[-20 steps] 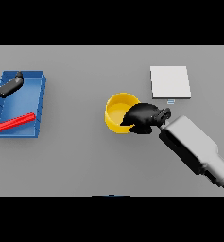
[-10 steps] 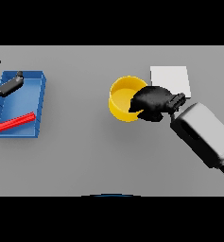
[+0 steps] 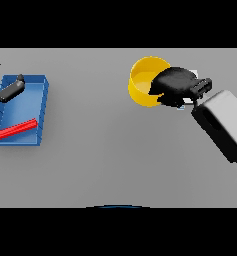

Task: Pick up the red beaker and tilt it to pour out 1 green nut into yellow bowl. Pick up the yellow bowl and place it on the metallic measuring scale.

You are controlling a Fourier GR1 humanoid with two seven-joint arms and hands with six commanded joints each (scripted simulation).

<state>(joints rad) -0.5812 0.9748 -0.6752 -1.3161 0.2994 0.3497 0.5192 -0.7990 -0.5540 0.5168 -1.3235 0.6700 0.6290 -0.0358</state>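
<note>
The yellow bowl (image 3: 146, 82) hangs lifted and tilted toward me at the upper right, so its inside shows. My right hand (image 3: 176, 86) is shut on its right rim. Hand and bowl cover the metallic scale almost entirely; only a pale sliver of it (image 3: 182, 107) shows under the hand. I cannot see a green nut. The red beaker (image 3: 16, 128) lies on its side in the blue tray (image 3: 43, 107) at the far left. My left hand (image 3: 5, 91) hovers open over the tray's far left corner, apart from the beaker.
The white and grey right forearm (image 3: 222, 125) runs from the right edge up to the hand. Bare grey table stretches between the blue tray and the bowl.
My right hand has carried the yellow bowl up and to the right, towards the scale, which now is nearly hidden. The left hand, tray and beaker have not moved.
</note>
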